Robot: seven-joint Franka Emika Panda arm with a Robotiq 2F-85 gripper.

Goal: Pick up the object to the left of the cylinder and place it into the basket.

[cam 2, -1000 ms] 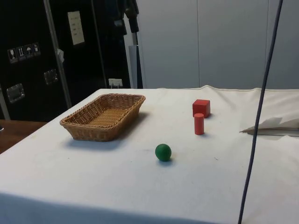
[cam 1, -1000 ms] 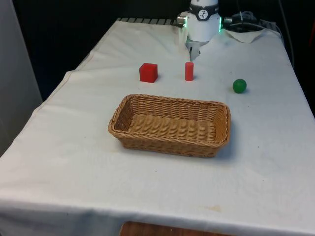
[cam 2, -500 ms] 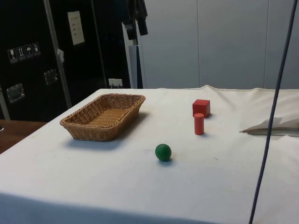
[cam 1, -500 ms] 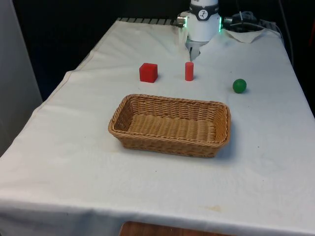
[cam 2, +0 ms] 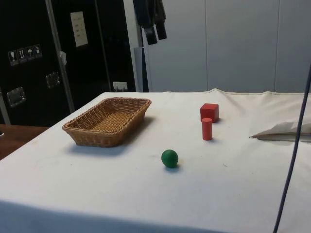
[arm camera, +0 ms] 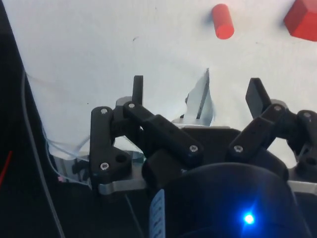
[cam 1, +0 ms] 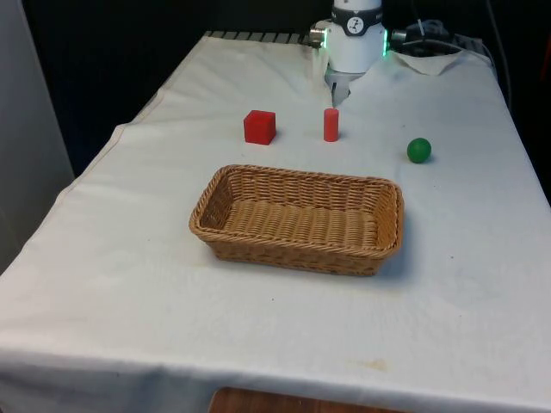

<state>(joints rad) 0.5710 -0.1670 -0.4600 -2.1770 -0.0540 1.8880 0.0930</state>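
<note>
My gripper (arm camera: 195, 91) hangs well above the cloth, fingers spread wide and holding nothing. The red block (cam 1: 259, 126) sits to the front view's left of the red cylinder (cam 1: 331, 125), beyond the basket (cam 1: 225, 184). In the wrist view the block is cut off at the edge.

The front view looks down the length of the surface (cam 1: 129, 284) from above its near end. The side view sits low at one long edge, looking across. Both share the basket (cam 1: 297, 219), cube (cam 1: 259, 126), cylinder (cam 1: 331, 125) and ball (cam 1: 418, 150). The wrist view looks past the claw (arm camera: 197, 91) at the cylinder and cube.
</note>
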